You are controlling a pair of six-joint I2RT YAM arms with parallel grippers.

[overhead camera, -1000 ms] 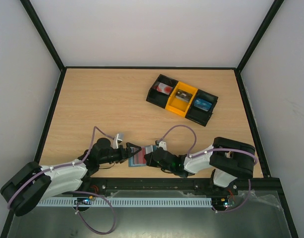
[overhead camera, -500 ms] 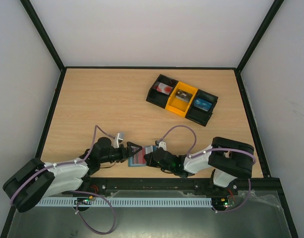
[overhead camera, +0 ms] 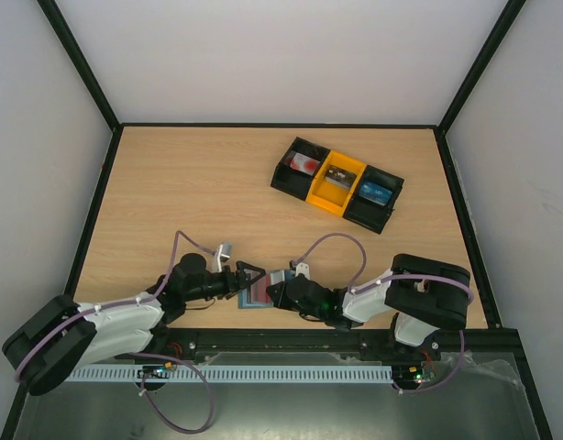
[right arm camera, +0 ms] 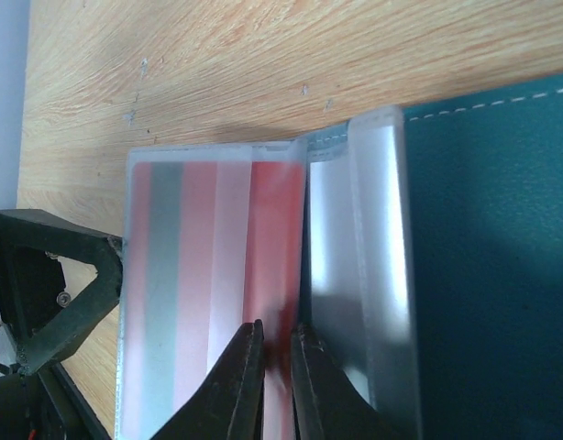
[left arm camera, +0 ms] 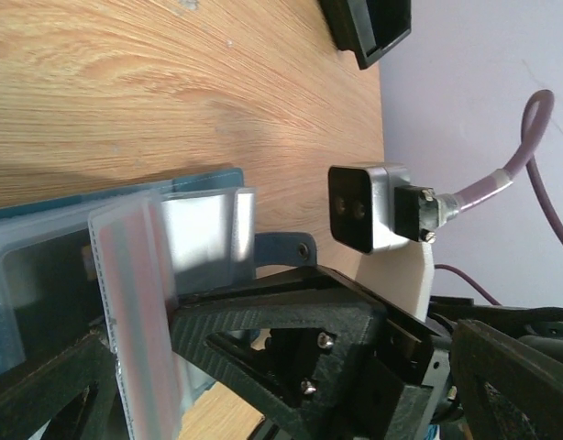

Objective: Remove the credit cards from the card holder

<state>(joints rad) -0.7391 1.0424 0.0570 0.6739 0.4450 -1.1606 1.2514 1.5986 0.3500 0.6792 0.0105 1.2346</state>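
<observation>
The dusty-blue card holder (overhead camera: 255, 296) lies open at the table's near edge, between my two grippers. It also shows in the right wrist view (right arm camera: 492, 229). One clear inner pocket holds a red-and-grey striped card (right arm camera: 208, 275), which the left wrist view (left arm camera: 139, 321) shows standing up. My right gripper (overhead camera: 275, 293) pinches that pocket's inner edge, its jaws almost touching (right arm camera: 277, 335). My left gripper (overhead camera: 244, 282) is open beside the pocket's outer edge (left arm camera: 139, 344). The white-red (overhead camera: 306, 165), dark grey (overhead camera: 338, 176) and blue (overhead camera: 376, 193) credit cards lie in the tray's bins.
The black-and-yellow three-bin tray (overhead camera: 286, 181) stands at the back right of the table; its corner shows in the left wrist view (left arm camera: 369, 32). Black frame rails edge the table. The right arm's wrist camera (left arm camera: 369, 206) sits close behind the holder.
My left gripper has edged slightly to the right against the holder. The right gripper and the holder have hardly moved.
</observation>
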